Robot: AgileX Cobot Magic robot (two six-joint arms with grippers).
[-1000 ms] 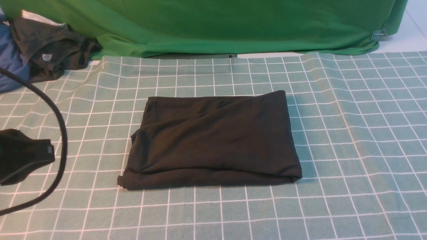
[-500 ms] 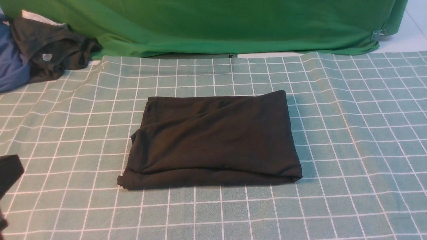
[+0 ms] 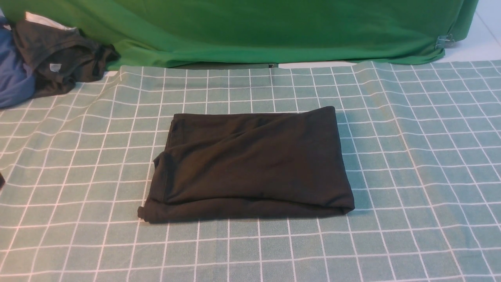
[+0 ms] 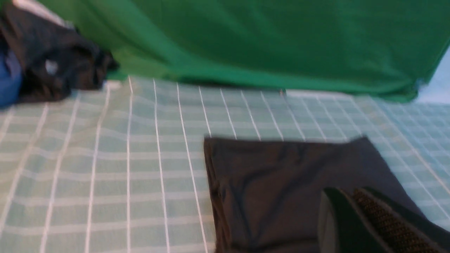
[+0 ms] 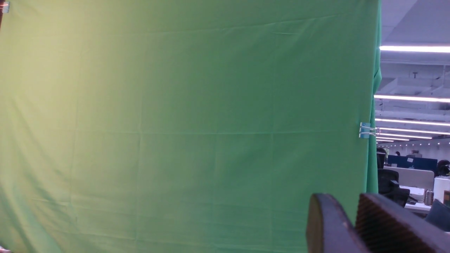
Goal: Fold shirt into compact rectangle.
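Shirt, black, lies folded into a near-rectangle mid-table on the checked tablecloth, nothing touching it. Print & neck label not visible, presumably folded inside. Far & right edges look fairly straight; left side is stepped, w/ a lower layer poking out at the near-left corner, and the near edge shows a thick roll.

Left gripper seen only in left wrist view: fingers pressed together, holding nothing, off to the near left of the shirt (view blurred). Right gripper seen only in right wrist view, aimed at the green backdrop; fingers close w/ a thin gap, nothing between them, can't tell if properly spread or closed.

Judgement: folding looks basically done; step in hand is pulling clear. To do it well: lift arms straight away w/o dragging cloth, so layers don't shift. If tidying is wanted, tuck the near-left corner & press the near roll flat, not re-grip the top layer.

Around: green backdrop cloth along the far edge, well apart. Dark grey garment w/ small white tag plus blue fabric heaped far-left, well apart. Nothing obstructs the shirt; only loose wrinkles in the tablecloth.
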